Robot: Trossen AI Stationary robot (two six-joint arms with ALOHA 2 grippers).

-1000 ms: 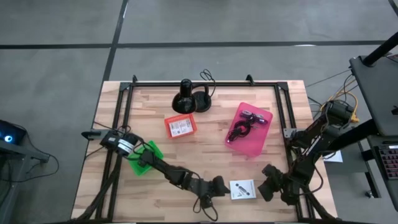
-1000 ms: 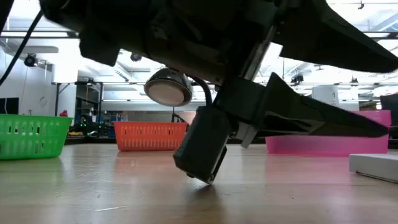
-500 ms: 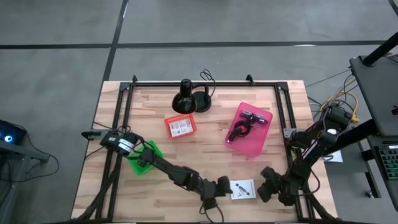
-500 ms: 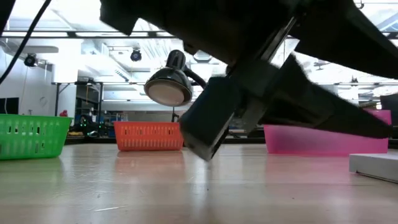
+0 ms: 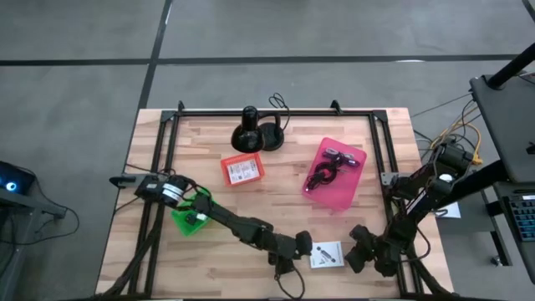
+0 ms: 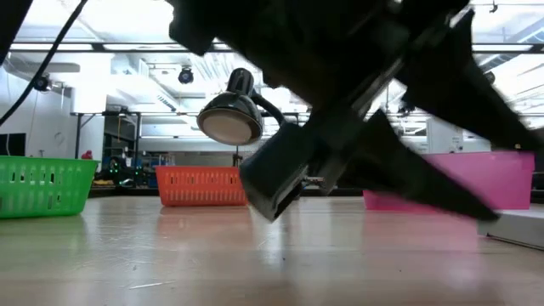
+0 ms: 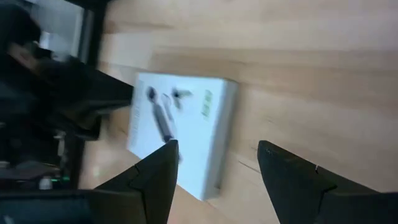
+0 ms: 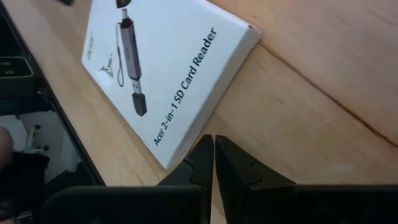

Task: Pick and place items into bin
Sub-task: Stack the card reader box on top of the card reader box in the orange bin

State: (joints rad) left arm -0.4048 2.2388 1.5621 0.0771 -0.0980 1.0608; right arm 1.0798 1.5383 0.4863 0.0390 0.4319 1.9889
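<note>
A dark arm fills the upper centre and right of the frame, blurred. Behind it stand a green basket at left, an orange basket, a lamp and a pink bin; the pale slab at lower right is perhaps a box.

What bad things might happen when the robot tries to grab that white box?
1. The white box lies flat on the table, so the open left claw might just push it along instead of gripping it.
2. The shut right claw sits right at the box's other side. The two arms might bump.
3. The box lies close to the table's front edge, so a nudge might slide it off.
</note>
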